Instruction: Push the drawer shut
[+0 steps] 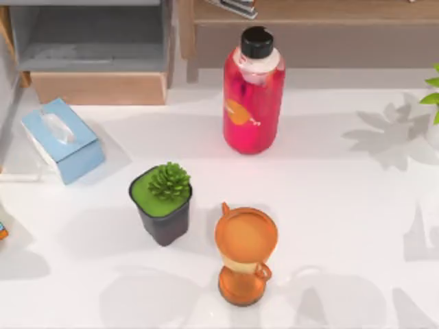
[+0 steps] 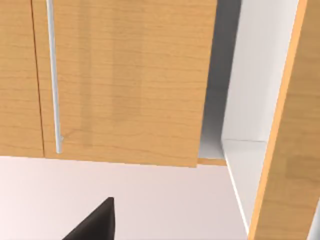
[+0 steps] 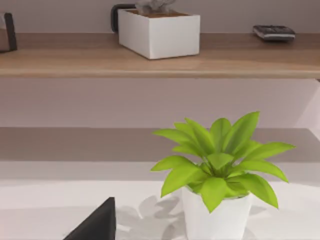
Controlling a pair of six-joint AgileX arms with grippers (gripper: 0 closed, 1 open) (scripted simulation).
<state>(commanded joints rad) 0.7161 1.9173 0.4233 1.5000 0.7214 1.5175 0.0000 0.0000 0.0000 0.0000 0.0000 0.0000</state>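
- The drawer [image 1: 96,51] stands pulled out at the desk's [image 1: 329,205] back left corner, its grey inside open to view and its tan front panel facing the desk.
- Its long side runs left to right, so shutting it should mean a push on the panel, straight toward the back.
- The left arm is likely the nearer one.
- Whether either tool is released or clenched, I cannot tell.

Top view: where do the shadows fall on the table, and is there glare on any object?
Top view: soft grey shadows lie on the white table, leaf-shaped ones at its right near the green plant; the red bottle shows a pale sheen on its side; the open drawer is dim inside. Right wrist view: the leafy plant casts a faint shadow.
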